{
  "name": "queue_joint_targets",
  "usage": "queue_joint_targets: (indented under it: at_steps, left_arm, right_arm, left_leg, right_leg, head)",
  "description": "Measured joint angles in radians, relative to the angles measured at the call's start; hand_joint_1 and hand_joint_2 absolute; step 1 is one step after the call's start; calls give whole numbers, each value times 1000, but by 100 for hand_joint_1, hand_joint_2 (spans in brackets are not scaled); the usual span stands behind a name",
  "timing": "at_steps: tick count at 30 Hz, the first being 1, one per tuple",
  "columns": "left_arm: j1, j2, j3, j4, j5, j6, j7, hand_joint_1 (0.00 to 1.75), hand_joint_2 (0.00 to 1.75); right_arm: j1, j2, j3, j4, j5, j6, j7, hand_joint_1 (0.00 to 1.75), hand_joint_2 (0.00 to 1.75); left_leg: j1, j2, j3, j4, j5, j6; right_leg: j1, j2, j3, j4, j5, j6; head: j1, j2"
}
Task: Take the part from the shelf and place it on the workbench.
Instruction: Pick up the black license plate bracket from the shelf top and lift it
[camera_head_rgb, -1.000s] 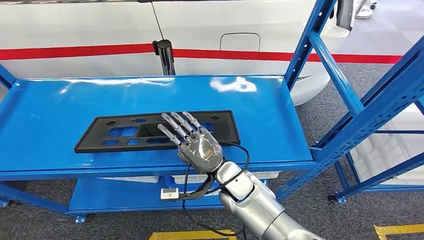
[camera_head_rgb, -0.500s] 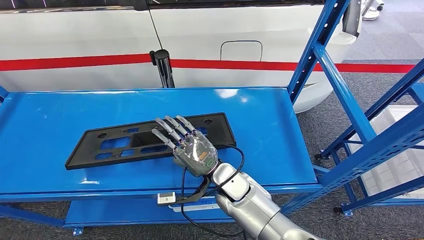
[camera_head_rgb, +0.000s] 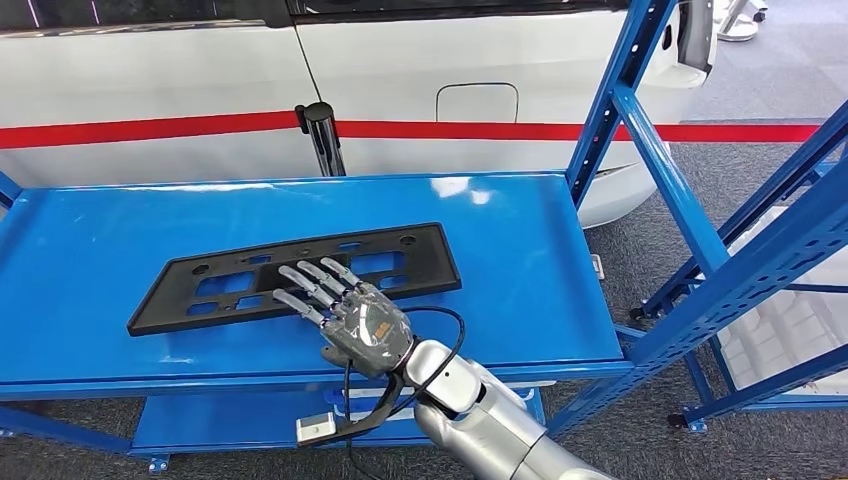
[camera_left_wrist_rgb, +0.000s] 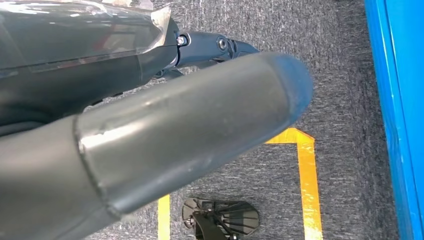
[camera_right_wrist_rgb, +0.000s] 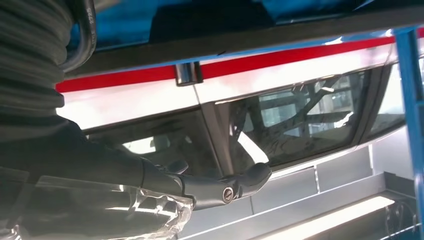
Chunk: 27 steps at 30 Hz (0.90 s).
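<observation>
A: Any brand or writing in the head view?

B: None that could be read. A black plastic part (camera_head_rgb: 300, 277), flat with cut-out windows, lay slightly askew on the blue workbench (camera_head_rgb: 520, 270). Behind it stood a white car (camera_head_rgb: 400, 70) with a red barrier belt in front of it, and a blue shelf frame (camera_head_rgb: 690, 210) rose on the right.

A: And the right hand (camera_head_rgb: 352, 322)?

B: It sat palm-down at the part's near edge, its fingers (camera_head_rgb: 310, 285) stretched straight and slightly apart over the black plastic, holding nothing. Whether the tips touched the part, I could not tell.

A: The left wrist view?

B: The left hand (camera_left_wrist_rgb: 140, 125) showed as a thick grey thumb close up, above grey carpet (camera_left_wrist_rgb: 340, 100) with yellow tape (camera_left_wrist_rgb: 307, 185). How its fingers lay, I could not tell.

A: The right wrist view?

B: One dark finger (camera_right_wrist_rgb: 220, 187) reached out straight, the part's dark edge (camera_right_wrist_rgb: 250, 42) beyond it, and the car's window (camera_right_wrist_rgb: 300, 120) behind. No lettering there either.
</observation>
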Motion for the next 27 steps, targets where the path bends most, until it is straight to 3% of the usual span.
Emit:
queue_joint_targets:
  at_steps: [15,27]
  left_arm:
    - [-2,0,0,0,-21,17,18,0,0]
    - [-22,-4,-2,0,-59,22,29,0,0]
  right_arm:
    - [5,9,37,-18,-42,60,-15,0,175]
    - [-54,101,65,81,-44,60,23,0,175]
  left_leg:
    - [-3,0,2,0,0,0]
    - [-3,1,2,0,0,0]
  right_leg:
    - [-2,0,2,0,0,0]
    - [-3,0,2,0,0,0]
  head:
    - [0,0]
    - [0,0]
